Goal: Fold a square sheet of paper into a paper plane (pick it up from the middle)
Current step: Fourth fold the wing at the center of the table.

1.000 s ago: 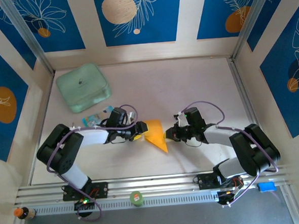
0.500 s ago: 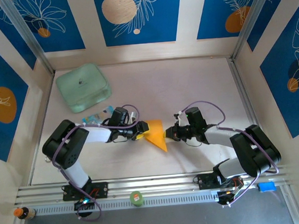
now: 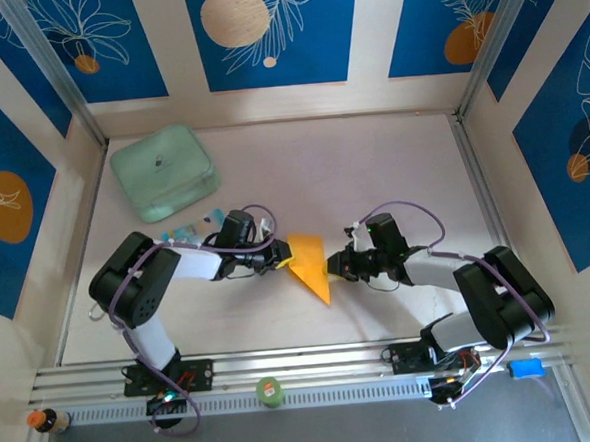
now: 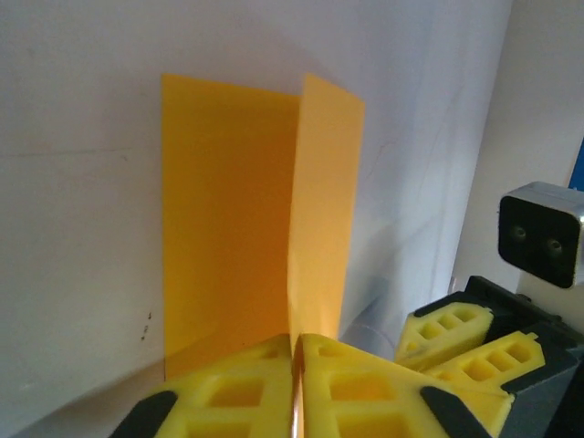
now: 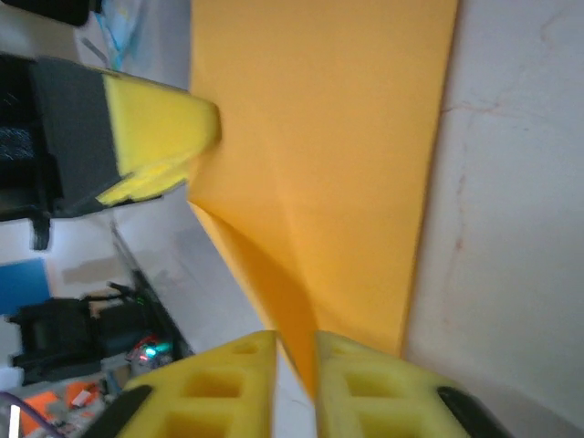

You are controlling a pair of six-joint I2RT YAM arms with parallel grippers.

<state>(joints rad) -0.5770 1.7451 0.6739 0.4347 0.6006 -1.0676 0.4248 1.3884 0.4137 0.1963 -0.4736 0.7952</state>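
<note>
Top external view, folded square sheet of paper (image 3: 310,265) on the bench (image 3: 372,176) between both arms, left fingers (image 4: 237,397) pinched shut on its crease, right fingers (image 5: 219,392) narrowly parted around its opposite edge.

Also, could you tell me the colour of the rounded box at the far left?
Pale mint green; the rounded box shows best in the top external view.

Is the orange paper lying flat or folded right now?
Folded. The orange paper has a sharp crease running along it, with one flap raised off the table; from above it tapers to a point.
</note>
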